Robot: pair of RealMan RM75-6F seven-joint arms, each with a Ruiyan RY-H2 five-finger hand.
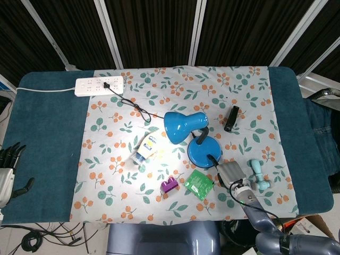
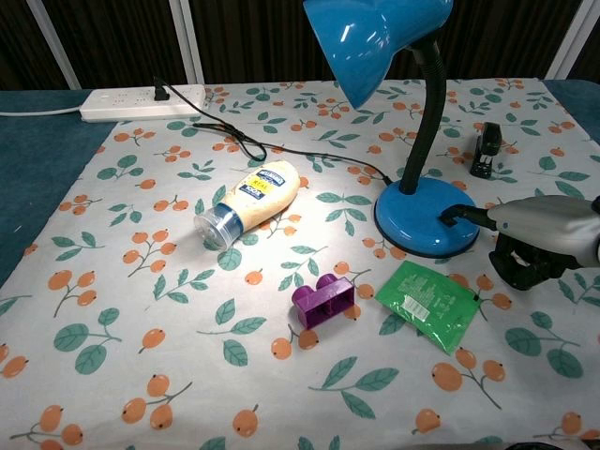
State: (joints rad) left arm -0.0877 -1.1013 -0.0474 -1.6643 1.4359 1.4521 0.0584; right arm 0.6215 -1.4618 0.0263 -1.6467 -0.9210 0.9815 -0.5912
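Note:
A blue desk lamp [image 1: 183, 126] stands lit on the flowered cloth, its round base [image 2: 422, 220] right of centre. My right hand [image 2: 548, 239] sits just right of that base. One dark fingertip [image 2: 459, 214] reaches out over the base's right edge onto its top, while the other fingers curl under the grey back of the hand. It holds nothing. In the head view this right hand [image 1: 232, 173] lies between the base and a teal dumbbell-shaped toy [image 1: 258, 174]. My left hand [image 1: 8, 170] rests far off at the table's left edge, fingers spread and empty.
A green packet [image 2: 429, 302] and a purple block [image 2: 323, 300] lie in front of the lamp. A squeeze bottle [image 2: 251, 200] lies on its side in the light. A white power strip [image 2: 141, 101] with the lamp's cable sits back left, a black stapler [image 2: 485, 148] back right.

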